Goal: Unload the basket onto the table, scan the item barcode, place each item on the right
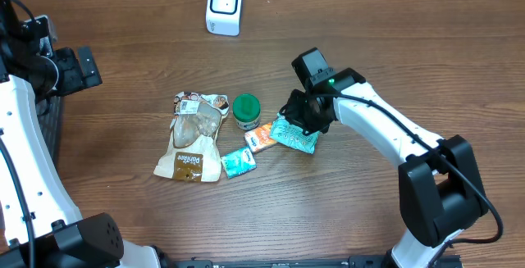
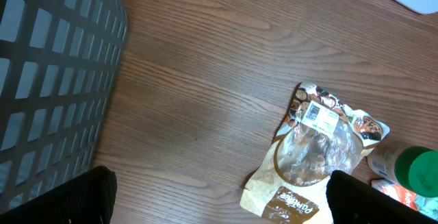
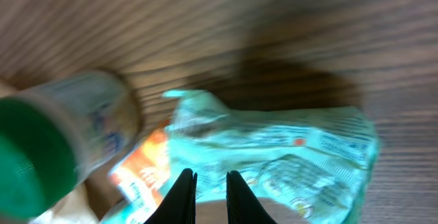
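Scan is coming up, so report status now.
Left end effector open. Right end effector nearly closed, empty, above teal packet. Green-capped bottle, orange packet close alongside.

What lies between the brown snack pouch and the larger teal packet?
The overhead view shows three things there: a green-lidded bottle, an orange packet and, lower in the picture, a smaller teal packet.

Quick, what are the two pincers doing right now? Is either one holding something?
Left pincer: wide open, holding nothing.
Right pincer: almost closed, holding nothing, just above the teal packet.
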